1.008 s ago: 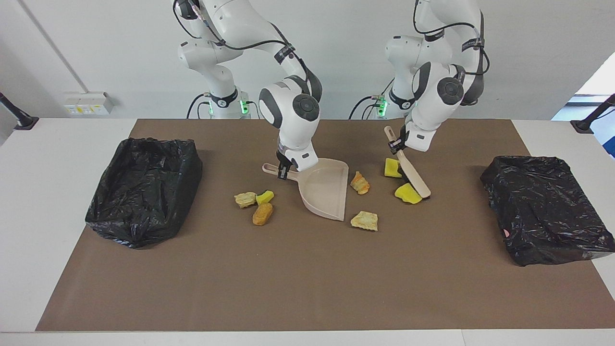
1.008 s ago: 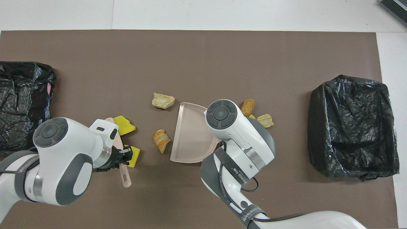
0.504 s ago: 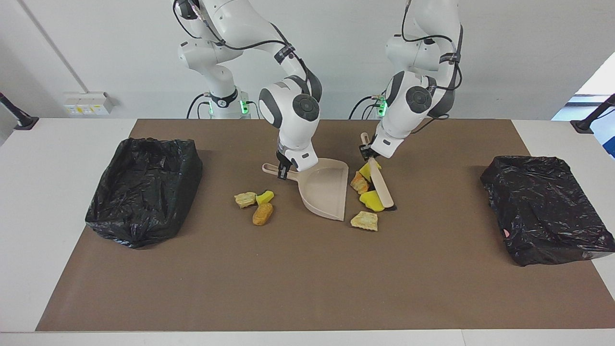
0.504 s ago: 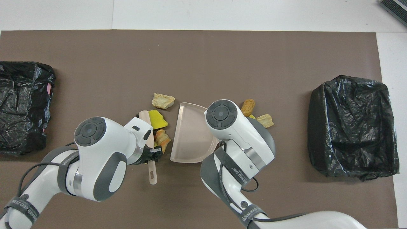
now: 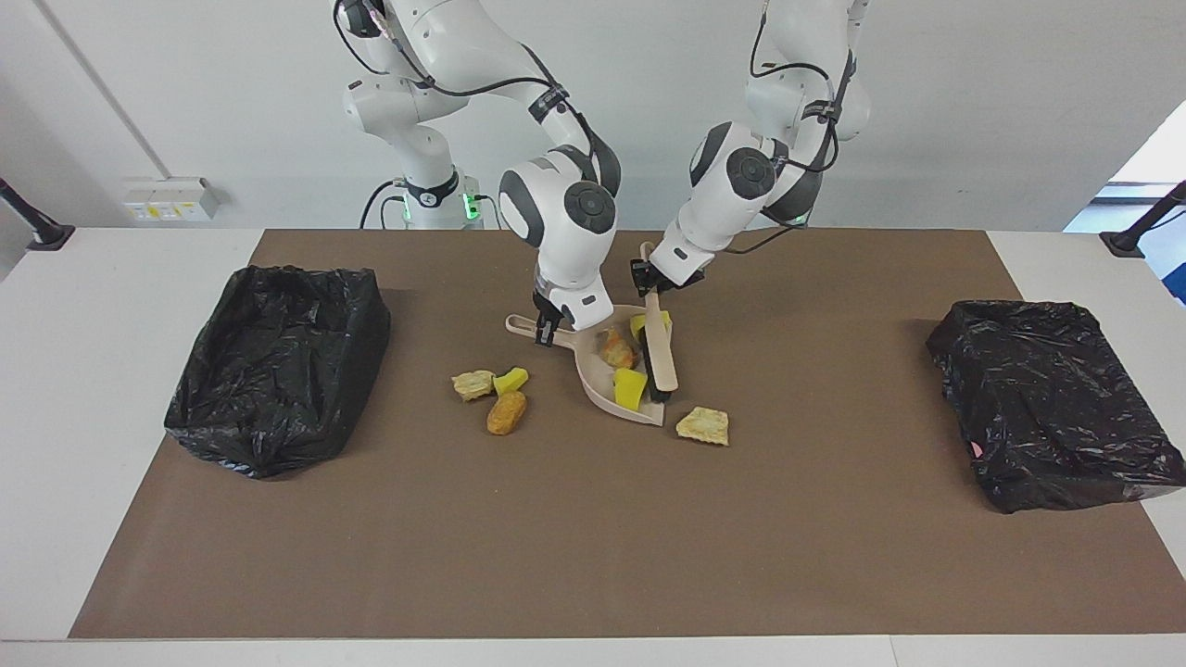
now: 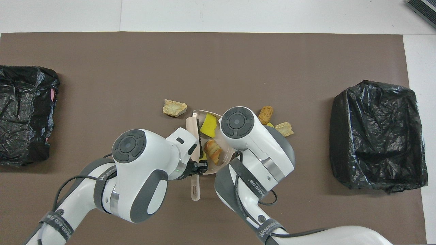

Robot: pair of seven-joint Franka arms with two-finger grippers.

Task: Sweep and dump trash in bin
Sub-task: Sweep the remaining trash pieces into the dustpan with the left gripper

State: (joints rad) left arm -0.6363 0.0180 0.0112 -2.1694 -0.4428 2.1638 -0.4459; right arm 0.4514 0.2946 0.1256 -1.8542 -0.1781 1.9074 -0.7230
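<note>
- Mat (image 5: 593,537) covers the table; a black-lined bin (image 5: 278,366) sits at the right arm's end, another bin (image 5: 1056,403) at the left arm's end.
- Right gripper (image 5: 548,329) is clenched on the handle of the dustpan (image 5: 598,382), which rests on the mat mid-table.
- Left gripper (image 5: 653,278) is clamped on the brush (image 5: 660,347), whose bristles lie in the pan's mouth.
- Trash: two yellow pieces (image 5: 630,389) and an orange lump (image 5: 615,348) are in the pan; a tan chunk (image 5: 703,425) lies just outside its mouth.
- Three more pieces (image 5: 491,394) lie beside the pan, toward the right arm's end.
</note>
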